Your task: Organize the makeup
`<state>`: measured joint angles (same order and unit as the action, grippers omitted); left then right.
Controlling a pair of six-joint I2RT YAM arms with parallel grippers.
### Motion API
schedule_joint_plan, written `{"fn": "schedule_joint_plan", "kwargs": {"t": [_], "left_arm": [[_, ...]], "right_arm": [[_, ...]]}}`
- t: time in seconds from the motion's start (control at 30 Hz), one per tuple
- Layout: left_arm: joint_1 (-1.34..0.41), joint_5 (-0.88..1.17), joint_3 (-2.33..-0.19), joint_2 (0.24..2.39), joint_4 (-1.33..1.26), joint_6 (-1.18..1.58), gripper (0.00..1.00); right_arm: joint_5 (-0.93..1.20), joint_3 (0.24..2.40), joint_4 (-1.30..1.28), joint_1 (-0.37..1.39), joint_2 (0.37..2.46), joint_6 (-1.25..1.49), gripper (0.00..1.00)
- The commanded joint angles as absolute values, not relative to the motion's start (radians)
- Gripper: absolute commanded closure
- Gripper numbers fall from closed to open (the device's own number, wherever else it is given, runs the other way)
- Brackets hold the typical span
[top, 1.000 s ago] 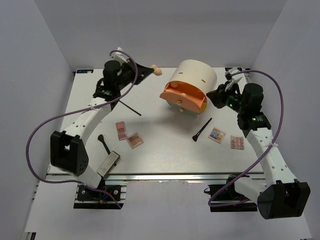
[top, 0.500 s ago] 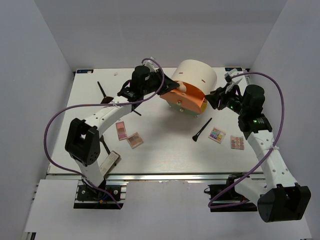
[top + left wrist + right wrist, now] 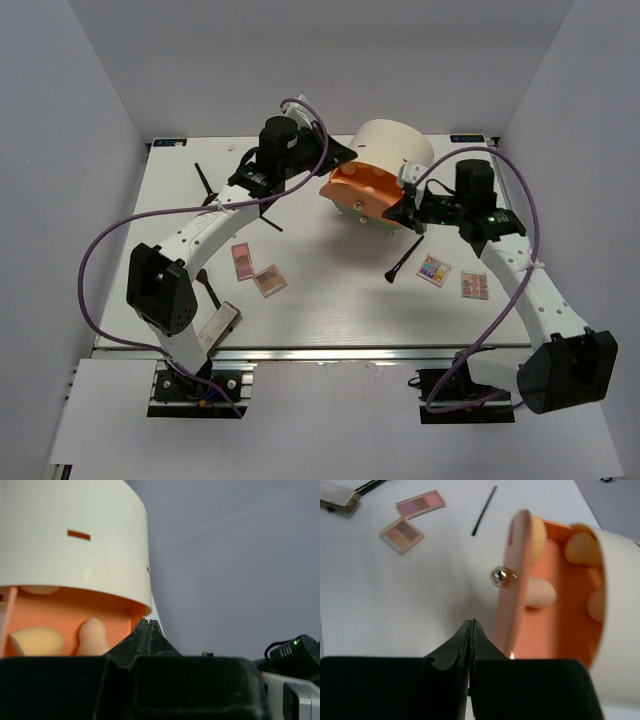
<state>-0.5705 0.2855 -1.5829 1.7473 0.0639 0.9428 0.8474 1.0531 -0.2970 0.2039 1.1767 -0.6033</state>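
Left fingers [image 3: 134,641] and right fingers [image 3: 451,647] tight together, empty, beside the drawer [image 3: 355,190] of sponges [image 3: 540,592]

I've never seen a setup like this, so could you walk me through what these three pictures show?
It is two robot arms bolted to a white table. One picture looks down from above; the other two come from small cameras on each wrist. The left gripper and right gripper both look pinched shut and empty, beside a cream drawer unit whose orange drawer is open with peach sponges inside. Eyeshadow palettes, black brushes and a compact lie on the table.
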Motion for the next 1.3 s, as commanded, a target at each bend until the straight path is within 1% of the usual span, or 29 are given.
{"fn": "schedule_joint_plan", "kwargs": {"t": [0.0, 0.03, 0.07, 0.1, 0.13, 0.17, 0.2, 0.23, 0.27, 0.3, 0.33, 0.5, 0.53, 0.6, 0.63, 0.67, 0.8, 1.0, 1.1, 1.13, 1.2, 1.27], "left_arm": [[-0.545, 0.201, -1.599, 1.628, 0.109, 0.885, 1.0], [-0.534, 0.187, -1.577, 1.582, 0.11, 0.878, 1.0], [-0.506, 0.177, -1.51, 1.554, 0.097, 0.884, 1.0], [-0.491, 0.173, -1.468, 1.527, 0.083, 0.909, 1.0], [-0.474, 0.178, -1.426, 1.476, 0.057, 0.926, 0.93], [-0.45, 0.186, -1.34, 1.451, 0.042, 0.942, 0.86], [-0.44, 0.186, -1.3, 1.43, 0.022, 0.957, 0.78], [-0.436, 0.181, -1.234, 1.39, 0.018, 0.968, 0.61], [-0.431, 0.172, -1.204, 1.375, 0.012, 0.974, 0.54], [-0.43, 0.17, -1.177, 1.361, 0.008, 0.989, 0.51], [-0.428, 0.17, -1.133, 1.342, 0.005, 0.995, 0.48], [-0.429, 0.182, -1.051, 1.327, -0.057, 1.022, 0.47], [-0.428, 0.187, -1.042, 1.327, -0.064, 1.023, 0.46], [-0.428, 0.207, -1.006, 1.333, -0.098, 1.032, 0.42], [-0.428, 0.216, -0.996, 1.335, -0.112, 1.038, 0.41], [-0.428, 0.224, -0.971, 1.342, -0.126, 1.057, 0.4], [-0.428, 0.268, -0.913, 1.368, -0.214, 1.104, 0.4], [-0.428, 0.308, -0.893, 1.428, -0.284, 1.15, 0.4], [-0.434, 0.337, -0.891, 1.468, -0.345, 1.181, 0.38], [-0.437, 0.344, -0.896, 1.48, -0.359, 1.189, 0.36], [-0.455, 0.353, -0.908, 1.509, -0.386, 1.203, 0.36], [-0.472, 0.359, -0.94, 1.563, -0.396, 1.213, 0.4]], "right_arm": [[0.847, 1.155, -0.495, 0.314, 1.221, -0.857, 1.0], [0.825, 1.164, -0.499, 0.333, 1.23, -0.854, 1.0], [0.771, 1.16, -0.477, 0.365, 1.239, -0.833, 1.0], [0.732, 1.134, -0.4, 0.38, 1.239, -0.763, 1.0], [0.688, 1.117, -0.355, 0.397, 1.235, -0.727, 1.0], [0.579, 1.102, -0.312, 0.426, 1.233, -0.662, 1.0], [0.519, 1.071, -0.235, 0.439, 1.235, -0.637, 1.0], [0.414, 1.06, -0.204, 0.455, 1.236, -0.617, 1.0], [0.366, 1.054, -0.177, 0.463, 1.242, -0.589, 1.0], [0.263, 1.039, -0.119, 0.468, 1.25, -0.574, 1.0], [0.221, 1.034, -0.095, 0.475, 1.253, -0.566, 1.0], [0.08, 1.026, -0.012, 0.482, 1.275, -0.54, 1.0], [0.075, 1.026, 0.021, 0.483, 1.276, -0.538, 0.95], [0.069, 1.026, 0.04, 0.485, 1.279, -0.535, 0.9], [0.066, 1.031, 0.054, 0.485, 1.282, -0.535, 0.84], [0.064, 1.035, 0.055, 0.485, 1.287, -0.534, 0.81], [0.048, 1.072, 0.061, 0.486, 1.328, -0.535, 0.67], [0.009, 1.109, 0.058, 0.485, 1.377, -0.538, 0.62], [0.005, 1.103, 0.066, 0.485, 1.374, -0.546, 0.54], [0.012, 1.103, 0.061, 0.485, 1.371, -0.546, 0.51], [0.069, 1.104, 0.034, 0.485, 1.342, -0.538, 0.51], [0.151, 1.115, -0.021, 0.485, 1.289, -0.535, 0.54]]}}
